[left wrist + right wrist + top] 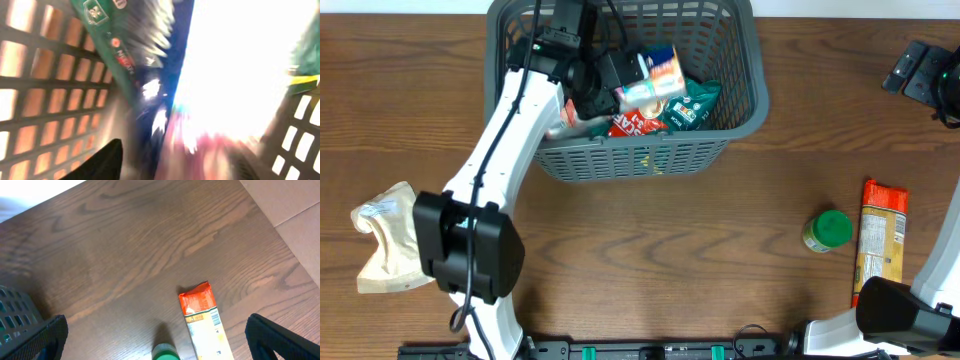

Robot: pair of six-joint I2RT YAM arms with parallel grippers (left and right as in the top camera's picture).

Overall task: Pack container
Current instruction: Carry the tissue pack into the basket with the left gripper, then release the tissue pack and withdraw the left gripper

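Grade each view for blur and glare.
Overhead: sharp and evenly lit, container clear. Left wrist: heavily blurred, a green packet smeared, white glare blowing out the centre and right. Right wrist: table grain and orange packet crisp, no glare.

The whole worktop [670, 260] is seen from straight above and from well up in the overhead view, with the container [630, 155] at the far edge. The left wrist view is set inside that container, very close to the packets [125, 55], and is blurred and glared. The right wrist view is held high and tilted down; its orange packet [202, 325] and green lid [165, 352] are shared with the overhead view.
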